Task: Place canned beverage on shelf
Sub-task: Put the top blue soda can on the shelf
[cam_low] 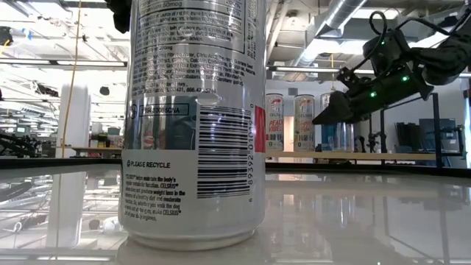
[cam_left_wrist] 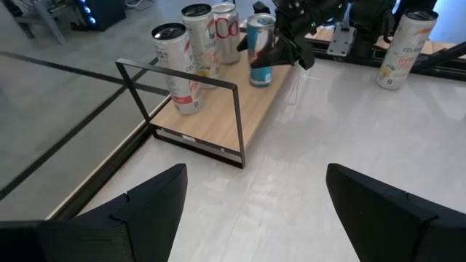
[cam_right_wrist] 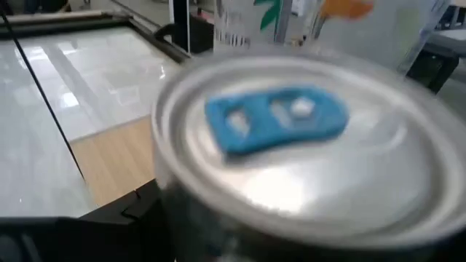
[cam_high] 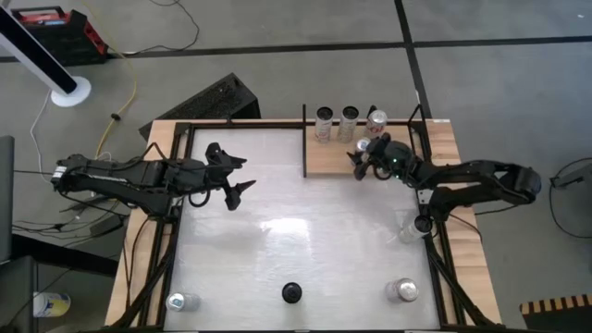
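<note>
standing upright on the shelf, upper centre-right: blue-tabbed can, rigid, slick, probably weighty; best taken mid-wall. right gripper straddling it, spread wide, grip uncertain. left gripper idle, wide, empty.

Left arm stretched in from left side, left gripper over open tabletop, jaws spread wide, holding nothing. Right arm reaching in from right edge, elbow bent, right gripper at far right part, jaws parted.
</note>
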Controlling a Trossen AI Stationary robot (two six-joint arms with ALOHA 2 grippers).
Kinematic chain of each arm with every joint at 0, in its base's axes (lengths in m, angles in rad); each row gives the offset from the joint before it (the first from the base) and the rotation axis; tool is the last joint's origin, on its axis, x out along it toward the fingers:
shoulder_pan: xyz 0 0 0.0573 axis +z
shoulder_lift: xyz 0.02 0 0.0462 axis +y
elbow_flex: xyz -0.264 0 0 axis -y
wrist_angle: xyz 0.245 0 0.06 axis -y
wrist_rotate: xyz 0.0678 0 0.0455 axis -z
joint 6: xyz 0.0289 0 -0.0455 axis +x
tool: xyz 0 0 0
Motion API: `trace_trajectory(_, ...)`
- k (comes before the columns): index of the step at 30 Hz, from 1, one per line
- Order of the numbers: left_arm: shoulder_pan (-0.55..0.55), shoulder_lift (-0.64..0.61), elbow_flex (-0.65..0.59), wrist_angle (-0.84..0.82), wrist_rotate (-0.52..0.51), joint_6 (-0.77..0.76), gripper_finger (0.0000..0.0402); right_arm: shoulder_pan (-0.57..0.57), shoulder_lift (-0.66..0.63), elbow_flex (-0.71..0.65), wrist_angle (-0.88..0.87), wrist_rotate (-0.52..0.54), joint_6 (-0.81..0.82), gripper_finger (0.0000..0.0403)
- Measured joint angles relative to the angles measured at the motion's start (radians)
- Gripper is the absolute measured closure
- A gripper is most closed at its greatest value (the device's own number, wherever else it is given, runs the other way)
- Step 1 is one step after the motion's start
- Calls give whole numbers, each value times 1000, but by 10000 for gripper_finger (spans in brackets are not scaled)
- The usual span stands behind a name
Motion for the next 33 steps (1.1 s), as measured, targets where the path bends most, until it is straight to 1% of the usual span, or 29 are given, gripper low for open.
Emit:
trace_trajectory(6,0,0,0,-3,-1,0,89,0,-95,2,-32,0,0,83)
trace_trajectory(12,0,0,0,-6,-4,19,88,0,-199,78,-241,0,11,82)
trace_trajectory(17,0,0,-2,-2,-29,42,88,0,-242,161,-358,0,34,82)
trace_trajectory(18,0,0,-14,21,-38,44,88,0,-249,180,-379,0,35,82)
trace_trajectory(20,0,-1,-59,84,-66,49,88,1,-260,222,-430,0,48,82)
trace_trajectory(22,1,0,-122,155,-92,58,88,1,-265,271,-493,1,95,82)
trace_trajectory(28,24,3,-353,446,-106,86,88,22,-243,455,-814,13,272,88)
trace_trajectory(30,35,3,-420,539,-93,90,88,52,-219,501,-906,60,312,91)
trace_trajectory(33,62,3,-491,623,-48,69,88,107,-174,562,-1020,191,364,92)
